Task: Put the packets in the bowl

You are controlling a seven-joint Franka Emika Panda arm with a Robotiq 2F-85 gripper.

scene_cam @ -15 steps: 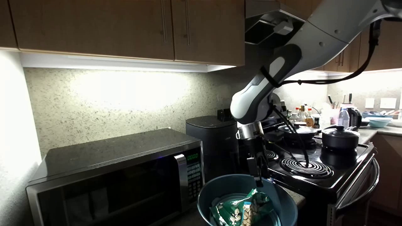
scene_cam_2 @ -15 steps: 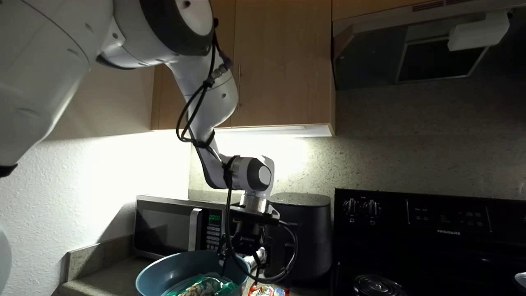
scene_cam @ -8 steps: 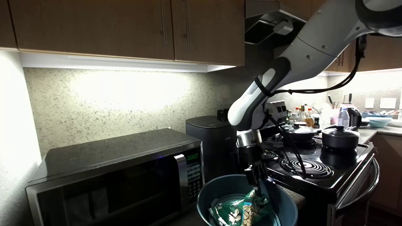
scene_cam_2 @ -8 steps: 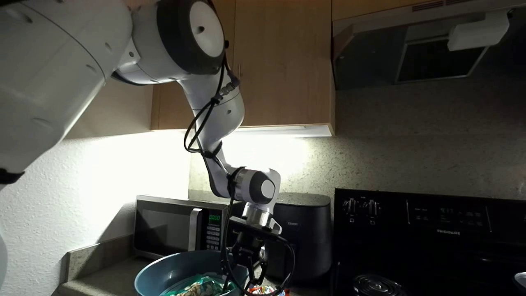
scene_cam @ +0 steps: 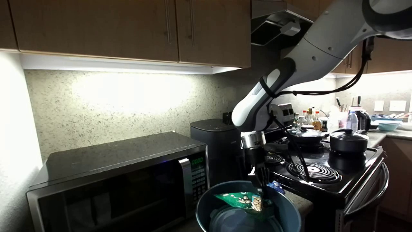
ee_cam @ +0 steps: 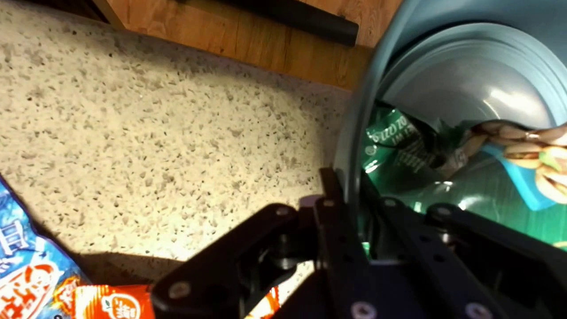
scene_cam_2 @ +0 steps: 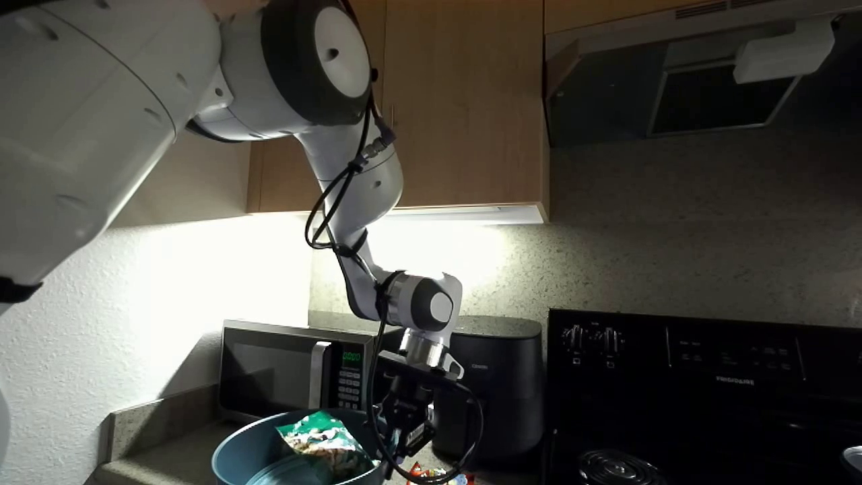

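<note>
The green packet (scene_cam: 241, 200) lies inside the blue-grey bowl (scene_cam: 291, 214), propped against its wall in both exterior views. My gripper (ee_cam: 348, 184) straddles the bowl's side in the wrist view, one finger outside and one inside, with the wall pinched between them. Next to the inner finger, part of the green packet (ee_cam: 496, 221) passes under the dark linkage, so whether it is touched is hidden. An orange-red packet (ee_cam: 116, 304) lies on the counter outside the bowl, partly covered by the gripper. Beside it is a blue packet (ee_cam: 29, 266).
A microwave (scene_cam: 112, 190) stands behind the bowl, with a tall black appliance (scene_cam: 219, 151) next to it. To the side is the stove (scene_cam: 322, 174), carrying a dark lidded pot (scene_cam: 349, 143). The counter (ee_cam: 168, 133) ends at an edge above the wooden floor (ee_cam: 248, 37).
My gripper has come down onto the bowl's side and closed around the wall. The bowl has shifted slightly, and the green packet in it has slid and turned up against the wall.
</note>
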